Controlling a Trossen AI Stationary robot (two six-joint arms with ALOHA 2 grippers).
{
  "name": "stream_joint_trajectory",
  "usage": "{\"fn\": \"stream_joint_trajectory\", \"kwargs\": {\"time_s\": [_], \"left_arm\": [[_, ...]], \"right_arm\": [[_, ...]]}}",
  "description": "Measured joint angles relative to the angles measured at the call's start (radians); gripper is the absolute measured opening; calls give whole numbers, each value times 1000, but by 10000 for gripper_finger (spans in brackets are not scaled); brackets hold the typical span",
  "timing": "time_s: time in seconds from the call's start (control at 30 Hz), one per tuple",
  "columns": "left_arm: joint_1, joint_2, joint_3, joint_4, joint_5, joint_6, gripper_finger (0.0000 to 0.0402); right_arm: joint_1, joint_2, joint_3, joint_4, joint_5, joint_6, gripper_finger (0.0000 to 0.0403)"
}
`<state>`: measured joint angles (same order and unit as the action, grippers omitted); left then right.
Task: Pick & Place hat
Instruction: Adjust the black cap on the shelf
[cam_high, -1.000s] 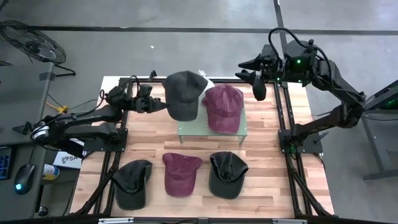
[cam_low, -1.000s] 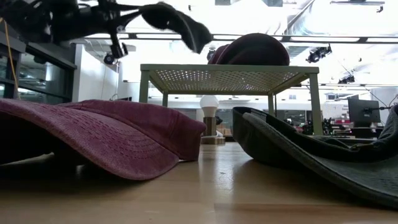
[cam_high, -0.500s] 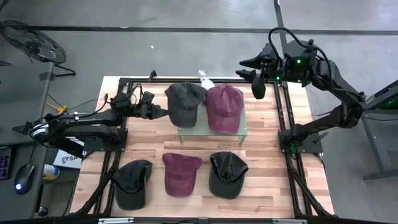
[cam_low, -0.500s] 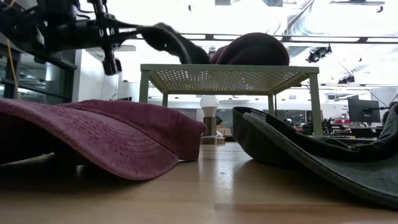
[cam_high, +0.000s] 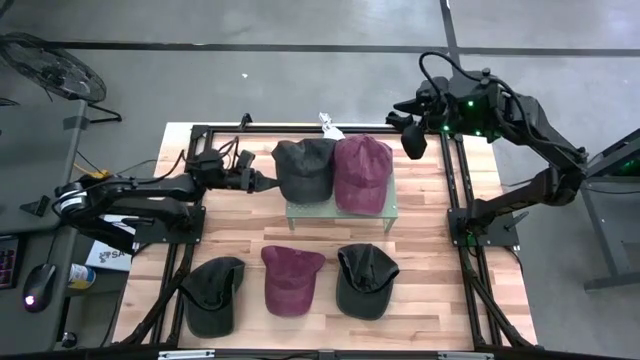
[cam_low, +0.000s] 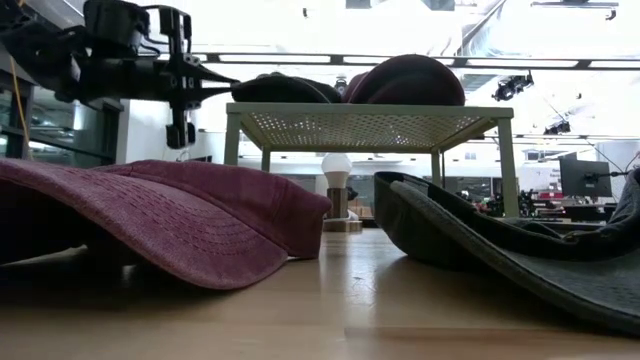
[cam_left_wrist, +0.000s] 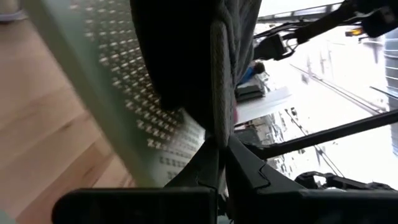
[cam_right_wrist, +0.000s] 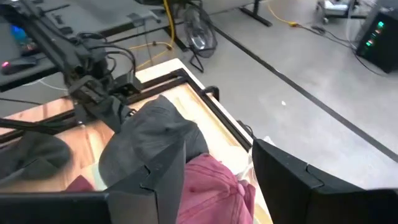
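A dark grey hat (cam_high: 303, 168) lies on the left half of a green perforated stand (cam_high: 338, 212), next to a maroon hat (cam_high: 362, 172) on its right half. My left gripper (cam_high: 266, 180) reaches in level from the table's left and is shut on the grey hat's left edge. The low view shows the grey hat (cam_low: 285, 88) lying flat on the stand's top (cam_low: 360, 112). My right gripper (cam_high: 408, 124) hangs open over the table's far right corner, holding nothing. My left gripper pinches the grey hat's stiff stitched edge (cam_left_wrist: 220, 106) between its two fingers (cam_left_wrist: 202, 163), at the side facing the table's left. The fingers come in level from the left. The hat lies on the stand's top, crown up, not hanging.
Three more hats lie in a row near the front edge: dark (cam_high: 215, 295), maroon (cam_high: 292, 280), dark (cam_high: 365, 280). A black frame (cam_high: 455, 200) borders the wooden table. There is bare wood between the stand and the front row.
My left gripper has come down and moved a little toward the stand, staying shut on the grey hat. The hat, which hung tilted above the stand's left side, now lies flat on the stand next to the maroon hat.
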<state>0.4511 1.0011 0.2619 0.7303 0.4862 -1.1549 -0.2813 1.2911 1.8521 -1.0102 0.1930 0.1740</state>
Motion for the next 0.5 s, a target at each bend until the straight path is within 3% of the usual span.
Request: {"fn": "stream_joint_trajectory", "kwargs": {"time_s": [0.5], "left_arm": [[0, 70, 0, 8, 6, 17, 11]], "right_arm": [[0, 0, 0, -11, 3, 3, 179]]}}
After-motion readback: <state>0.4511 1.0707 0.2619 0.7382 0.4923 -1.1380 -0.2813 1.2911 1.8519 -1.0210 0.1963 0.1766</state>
